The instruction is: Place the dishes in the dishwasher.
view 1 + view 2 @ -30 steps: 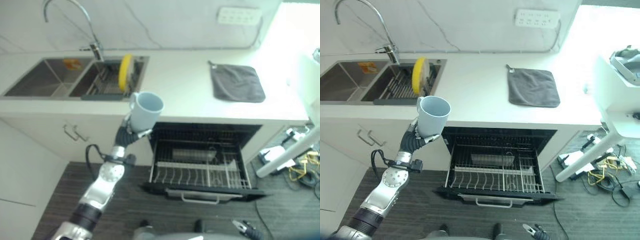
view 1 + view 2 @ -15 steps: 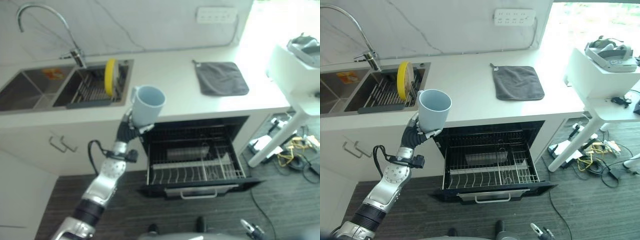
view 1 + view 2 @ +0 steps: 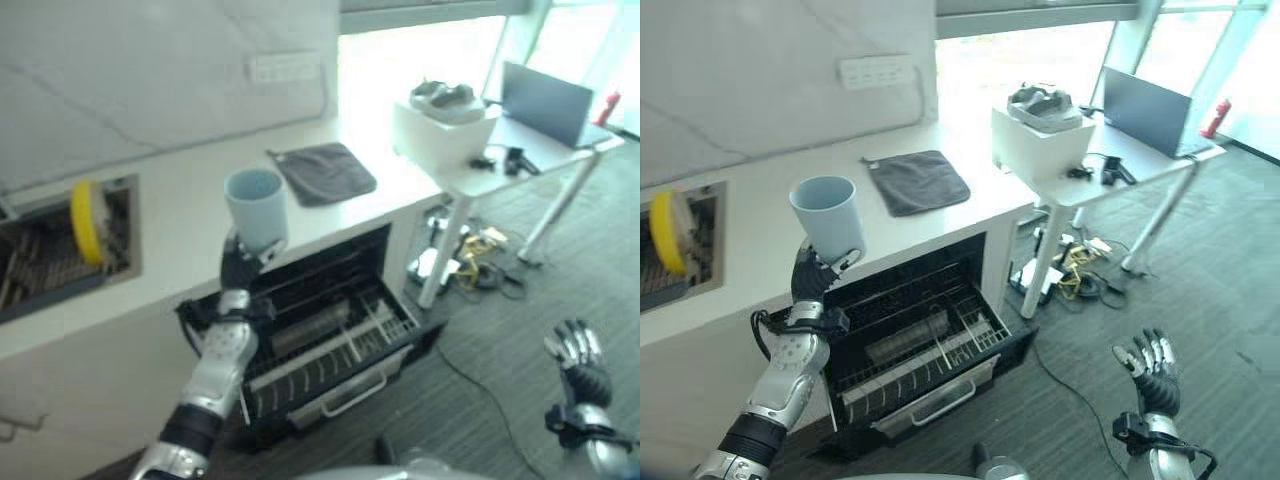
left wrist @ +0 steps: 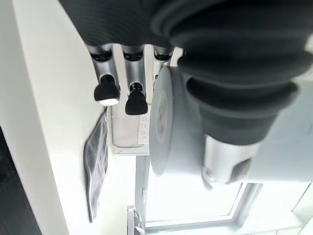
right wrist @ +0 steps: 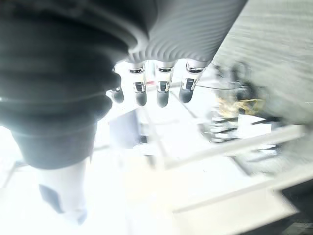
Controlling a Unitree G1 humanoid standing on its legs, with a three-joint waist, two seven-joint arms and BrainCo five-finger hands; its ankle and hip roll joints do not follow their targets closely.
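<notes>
Left hand (image 4: 161,29) fingers (image 4: 136,100) curled round mug (image 4: 168,132); grey cloth (image 4: 97,166) on counter (image 4: 49,98).

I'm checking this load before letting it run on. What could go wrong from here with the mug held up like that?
The left hand grips the pale blue mug only near its base, upright and high over the counter edge; a slip could drop it onto the open dishwasher rack. The rack sits well below, so the descent may clip the counter edge. The yellow plate waits in the sink rack.
</notes>
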